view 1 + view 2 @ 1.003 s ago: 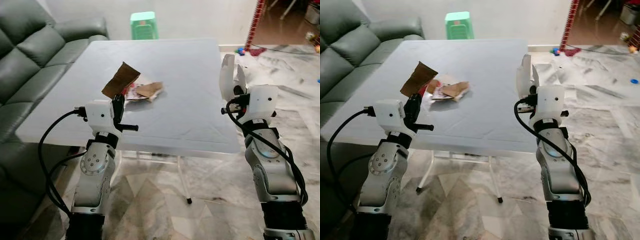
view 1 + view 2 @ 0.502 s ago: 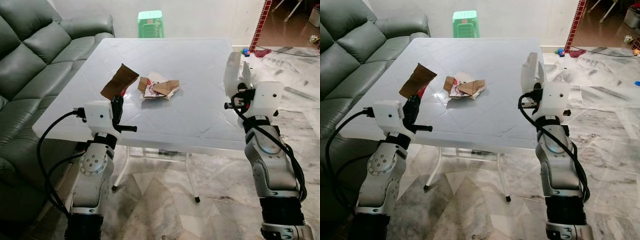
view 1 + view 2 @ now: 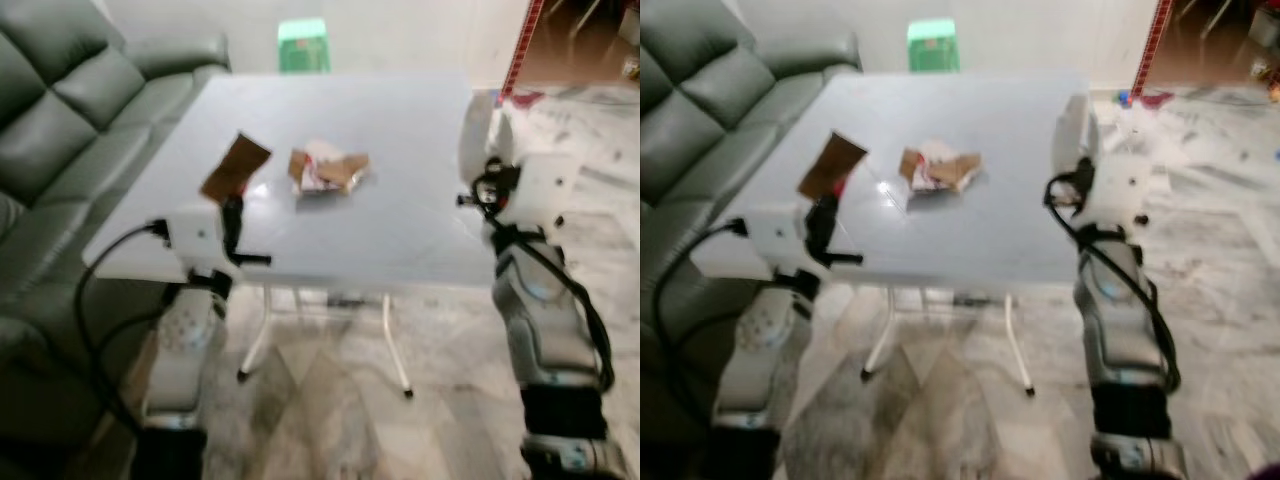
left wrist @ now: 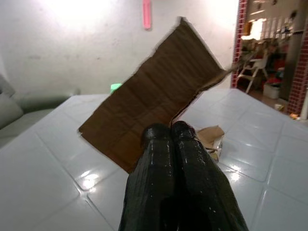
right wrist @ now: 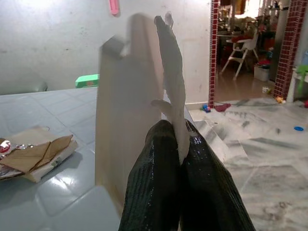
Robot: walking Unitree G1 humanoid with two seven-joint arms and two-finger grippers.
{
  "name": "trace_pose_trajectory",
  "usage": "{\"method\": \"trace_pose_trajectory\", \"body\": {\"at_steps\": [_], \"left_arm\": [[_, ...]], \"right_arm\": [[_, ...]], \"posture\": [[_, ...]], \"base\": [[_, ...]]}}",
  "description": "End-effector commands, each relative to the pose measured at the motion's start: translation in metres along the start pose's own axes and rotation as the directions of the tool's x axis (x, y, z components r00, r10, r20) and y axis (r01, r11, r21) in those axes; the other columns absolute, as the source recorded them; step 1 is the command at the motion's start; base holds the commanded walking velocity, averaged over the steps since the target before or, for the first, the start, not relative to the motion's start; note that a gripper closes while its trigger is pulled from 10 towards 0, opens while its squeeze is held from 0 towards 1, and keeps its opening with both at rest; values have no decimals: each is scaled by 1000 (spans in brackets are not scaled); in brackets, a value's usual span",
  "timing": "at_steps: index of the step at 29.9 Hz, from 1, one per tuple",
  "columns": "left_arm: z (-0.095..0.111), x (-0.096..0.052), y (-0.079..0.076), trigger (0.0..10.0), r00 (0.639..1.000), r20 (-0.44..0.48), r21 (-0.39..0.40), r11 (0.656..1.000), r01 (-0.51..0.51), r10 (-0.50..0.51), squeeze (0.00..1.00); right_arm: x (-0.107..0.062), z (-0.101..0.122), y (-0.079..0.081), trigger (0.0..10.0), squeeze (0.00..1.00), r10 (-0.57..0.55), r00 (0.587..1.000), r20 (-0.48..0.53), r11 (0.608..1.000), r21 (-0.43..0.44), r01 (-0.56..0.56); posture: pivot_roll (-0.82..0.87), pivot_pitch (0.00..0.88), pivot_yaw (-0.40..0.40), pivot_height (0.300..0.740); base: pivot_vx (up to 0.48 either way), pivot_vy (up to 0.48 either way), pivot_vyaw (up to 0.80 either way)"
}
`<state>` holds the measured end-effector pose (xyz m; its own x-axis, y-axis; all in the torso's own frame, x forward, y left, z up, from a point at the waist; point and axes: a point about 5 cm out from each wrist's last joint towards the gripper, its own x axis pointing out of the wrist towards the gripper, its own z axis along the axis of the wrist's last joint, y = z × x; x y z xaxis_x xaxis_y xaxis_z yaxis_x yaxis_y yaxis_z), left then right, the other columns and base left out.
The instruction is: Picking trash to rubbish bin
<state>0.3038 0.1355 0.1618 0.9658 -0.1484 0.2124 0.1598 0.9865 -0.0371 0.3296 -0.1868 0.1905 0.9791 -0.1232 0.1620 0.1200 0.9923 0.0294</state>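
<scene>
My left gripper (image 4: 171,132) is shut on a brown piece of cardboard (image 4: 154,91), held up over the near left part of the white table (image 3: 400,220); the cardboard (image 3: 235,167) also shows in the left eye view. By the table's right edge my right gripper (image 5: 174,132) is shut on a white sheet of packaging (image 5: 130,91), which stands upright (image 3: 480,125). A small pile of cardboard and paper trash (image 3: 328,170) lies on the middle of the table.
A dark green sofa (image 3: 70,130) runs along the left side of the table. A green plastic stool (image 3: 303,45) stands beyond the far edge. Marble floor (image 3: 330,410) lies under and to the right of the table. The eye views are blurred.
The whole scene has shifted slightly in the eye views and grown blurred, so the camera is moving. Both grippers keep their hold.
</scene>
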Motion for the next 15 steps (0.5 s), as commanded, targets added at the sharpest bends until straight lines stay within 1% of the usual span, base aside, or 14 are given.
{"method": "trace_pose_trajectory", "body": {"at_steps": [1, 8, 10, 14, 15], "left_arm": [[0, -2, 9, 0, 1000, -8, 12, 1000, -19, 19, 0], [0, -2, 10, 0, 1000, -11, 13, 1000, -22, 22, 0], [0, -2, 10, 0, 1000, -4, 23, 1000, -18, 19, 0], [2, -2, 8, 0, 1000, 0, 16, 1000, -13, 13, 0], [2, -1, 8, 0, 1000, 3, 13, 1000, -10, 10, 0]], "right_arm": [[-1, 5, 14, 10000, 0, 64, 998, 17, 998, 11, -65], [-1, 6, 15, 10000, 0, 71, 997, 21, 997, 10, -71], [-1, 6, 14, 10000, 0, 70, 997, 19, 997, 8, -70], [-1, 6, 13, 10000, 0, 69, 998, 13, 998, 7, -69], [-1, 6, 13, 10000, 0, 70, 998, 7, 998, 7, -70]], "posture": [[-52, 32, 78, 740], [-51, 36, 79, 740], [-52, 37, 79, 740], [-54, 37, 79, 740], [-55, 37, 80, 740]], "base": [[0, 315, 0], [0, 296, 0], [0, 0, 0], [0, 0, 0], [0, 0, -800]]}}
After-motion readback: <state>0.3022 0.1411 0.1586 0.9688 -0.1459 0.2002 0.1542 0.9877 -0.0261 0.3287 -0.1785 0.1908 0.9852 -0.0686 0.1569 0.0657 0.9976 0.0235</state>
